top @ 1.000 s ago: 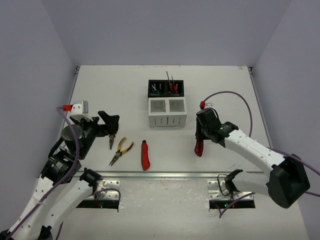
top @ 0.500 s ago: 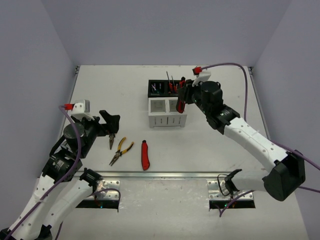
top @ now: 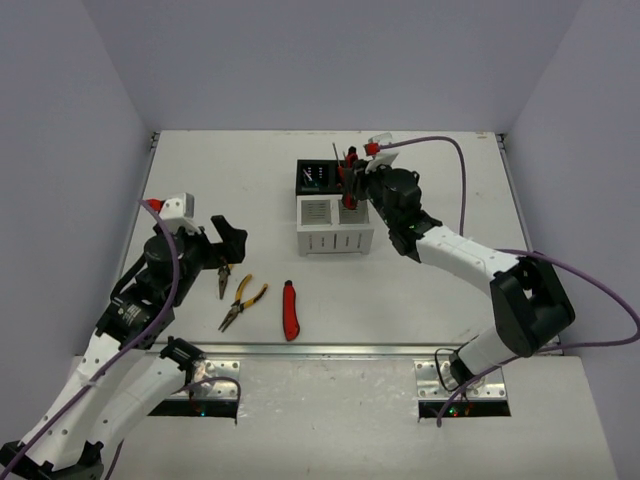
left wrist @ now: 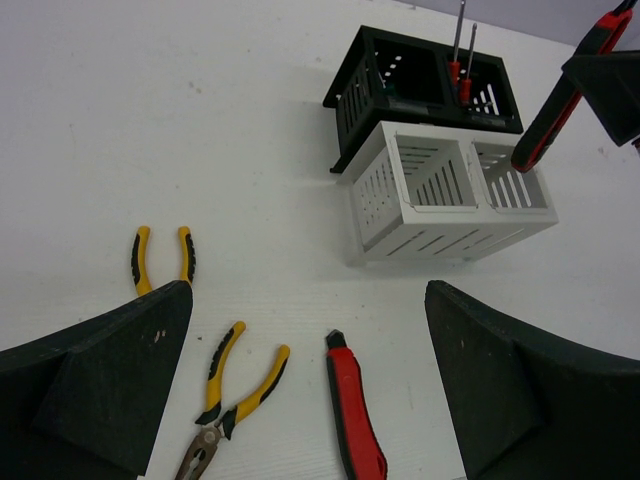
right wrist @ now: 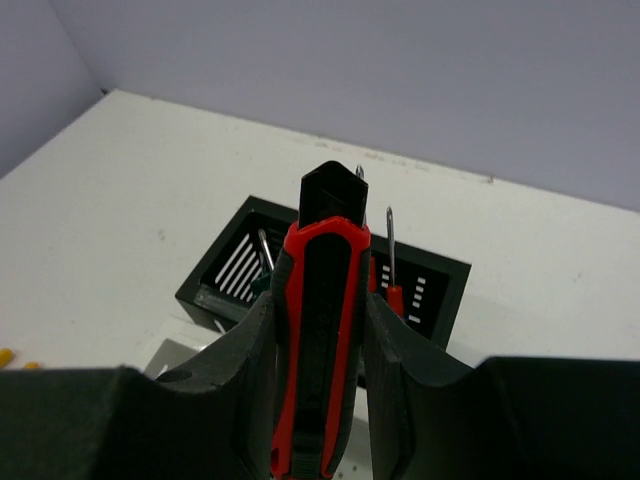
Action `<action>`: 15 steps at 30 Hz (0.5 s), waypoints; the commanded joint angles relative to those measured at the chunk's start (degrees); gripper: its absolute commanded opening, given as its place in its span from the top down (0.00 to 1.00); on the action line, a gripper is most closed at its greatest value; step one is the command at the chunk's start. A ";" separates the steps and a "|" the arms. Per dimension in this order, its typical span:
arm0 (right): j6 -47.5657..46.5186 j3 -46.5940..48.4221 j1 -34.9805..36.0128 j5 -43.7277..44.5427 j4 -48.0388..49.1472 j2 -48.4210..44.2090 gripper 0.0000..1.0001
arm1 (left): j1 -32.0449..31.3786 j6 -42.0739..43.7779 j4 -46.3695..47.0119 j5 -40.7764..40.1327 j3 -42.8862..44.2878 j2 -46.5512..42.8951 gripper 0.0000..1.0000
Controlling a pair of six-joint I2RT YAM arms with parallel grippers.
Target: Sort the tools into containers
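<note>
White counter [top: 220,170], lavender walls [top: 330,60]. Red-and-black utility knife [left wrist: 548,120] clamped in right end effector [top: 354,190]; left end effector [left wrist: 305,385] spread apart.

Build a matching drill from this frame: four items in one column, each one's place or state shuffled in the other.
Column 1
1. red-handled screwdrivers
2. pliers
3. right hand
4. left hand

Column 2
A. open, nothing between the fingers
B. shut on a knife
C. standing upright in the black box
D. lying flat on the table

Pairs: 1-C, 2-D, 3-B, 4-A
</note>
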 commanded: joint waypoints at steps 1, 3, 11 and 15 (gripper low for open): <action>-2.44 -3.91 -0.27 2.99 14.79 -0.34 1.00 | -0.82 0.63 2.43 0.41 0.48 0.86 0.00; -3.24 -4.59 -0.31 3.59 15.60 0.58 1.00 | -0.78 0.55 2.54 0.32 0.40 0.46 0.00; -1.20 -13.46 -0.25 2.17 22.00 -1.07 1.00 | -0.78 0.71 2.64 0.71 0.40 0.80 0.00; 0.13 -17.41 -0.22 0.15 23.32 -2.95 0.91 | -0.78 0.80 2.64 0.88 0.40 0.34 0.00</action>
